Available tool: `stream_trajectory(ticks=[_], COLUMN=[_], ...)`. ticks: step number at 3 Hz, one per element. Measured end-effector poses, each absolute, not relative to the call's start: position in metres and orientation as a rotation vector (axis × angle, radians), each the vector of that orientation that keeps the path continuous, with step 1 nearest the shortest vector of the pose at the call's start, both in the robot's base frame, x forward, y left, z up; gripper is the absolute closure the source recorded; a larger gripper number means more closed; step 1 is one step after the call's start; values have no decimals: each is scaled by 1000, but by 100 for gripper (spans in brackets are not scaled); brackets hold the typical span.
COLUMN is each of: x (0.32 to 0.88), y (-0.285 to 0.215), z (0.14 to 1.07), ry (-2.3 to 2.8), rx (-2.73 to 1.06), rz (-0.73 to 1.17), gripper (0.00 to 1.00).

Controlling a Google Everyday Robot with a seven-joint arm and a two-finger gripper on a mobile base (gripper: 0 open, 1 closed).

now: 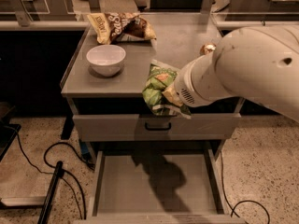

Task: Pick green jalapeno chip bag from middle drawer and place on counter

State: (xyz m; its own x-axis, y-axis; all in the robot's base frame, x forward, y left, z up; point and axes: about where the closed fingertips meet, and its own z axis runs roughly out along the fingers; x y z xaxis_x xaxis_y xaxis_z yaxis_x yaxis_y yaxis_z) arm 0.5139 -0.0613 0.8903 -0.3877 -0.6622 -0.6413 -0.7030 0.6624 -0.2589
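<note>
The gripper, at the end of the white arm, holds the green jalapeno chip bag in the air over the front edge of the counter. The middle drawer below is pulled open. A white bowl and a brown-and-cream chip bag rest on the counter.
</note>
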Motion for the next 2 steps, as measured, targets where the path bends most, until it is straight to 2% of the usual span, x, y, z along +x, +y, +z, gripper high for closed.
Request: stream_trajectory(ticks=[2], x=[585], y=[-34], z=[874], ry=[2142], rx=[-1133], rz=[107], gripper=[100])
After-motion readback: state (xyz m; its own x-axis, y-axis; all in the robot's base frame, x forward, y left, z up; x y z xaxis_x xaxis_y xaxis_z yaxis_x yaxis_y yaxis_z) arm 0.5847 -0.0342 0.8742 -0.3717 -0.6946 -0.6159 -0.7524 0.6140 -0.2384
